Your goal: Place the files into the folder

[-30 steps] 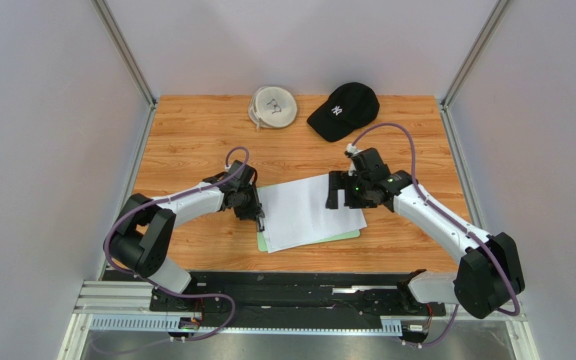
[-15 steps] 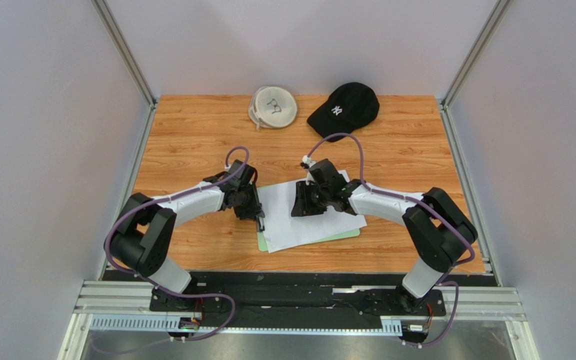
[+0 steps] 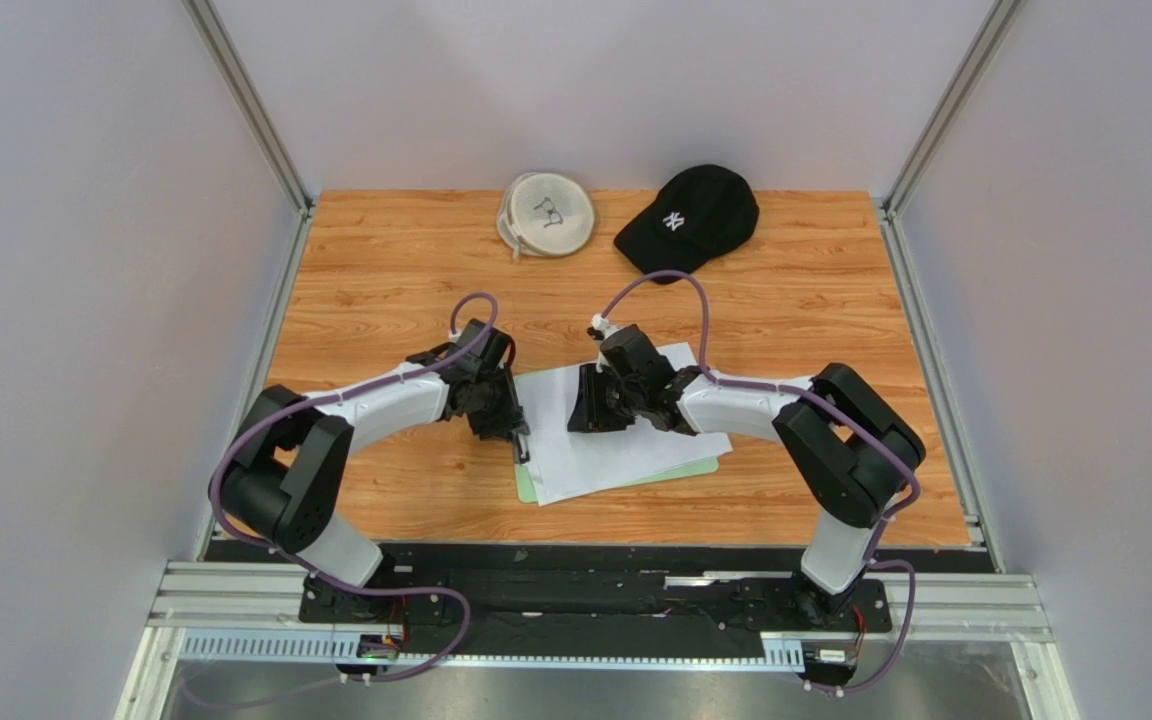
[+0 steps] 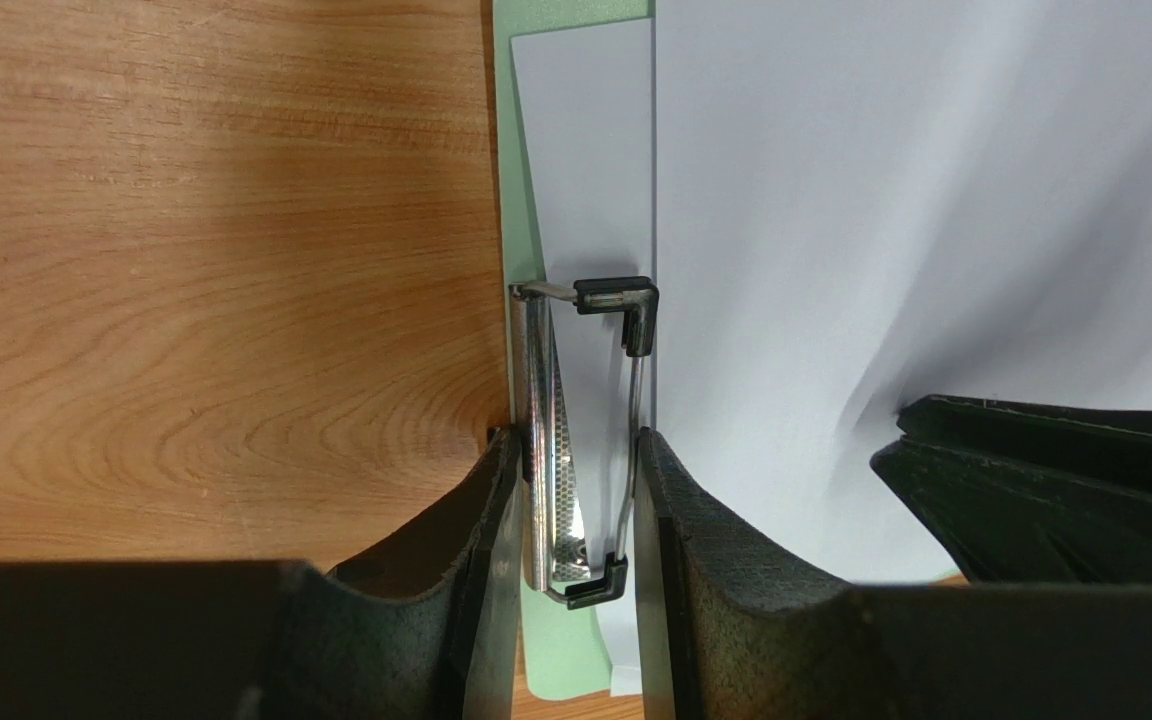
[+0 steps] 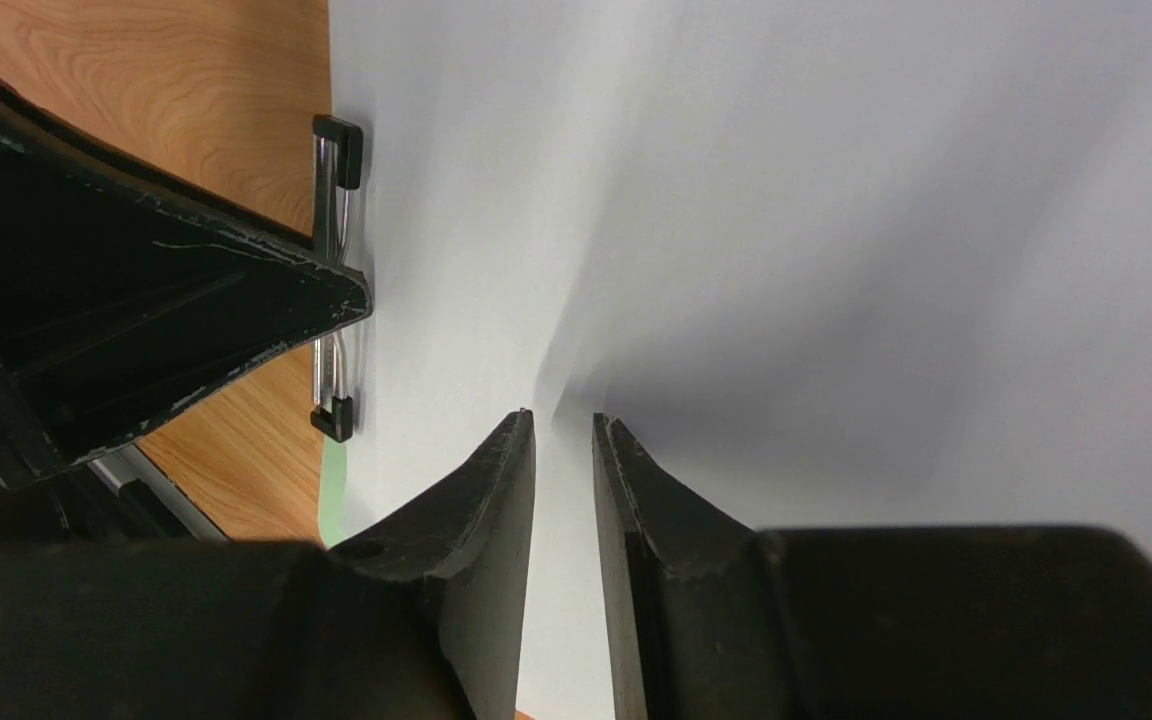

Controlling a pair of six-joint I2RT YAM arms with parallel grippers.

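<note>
The files (image 3: 635,443), blank white sheets, lie askew on the mint-green folder (image 3: 525,488), which shows only as thin strips along its edges. My left gripper (image 3: 519,440) is shut on the folder's metal clip (image 4: 545,450) at the left end, one finger on each side of it (image 4: 575,450). A sheet (image 4: 913,195) lies with its edge beside the clip. My right gripper (image 3: 585,405) rests on the sheets just right of the clip. Its jaws stand a narrow slit apart (image 5: 564,428) with a raised crease of paper (image 5: 838,225) between them.
A black cap (image 3: 687,221) and a round white case (image 3: 546,213) sit at the far edge of the wooden table (image 3: 387,285). Metal frame posts and grey walls close both sides. The two grippers are close together over the clip end.
My right arm has swept left across the sheets towards the clip, and its jaws have narrowed from wide open to a slit. The left gripper has stayed put on the clip.
</note>
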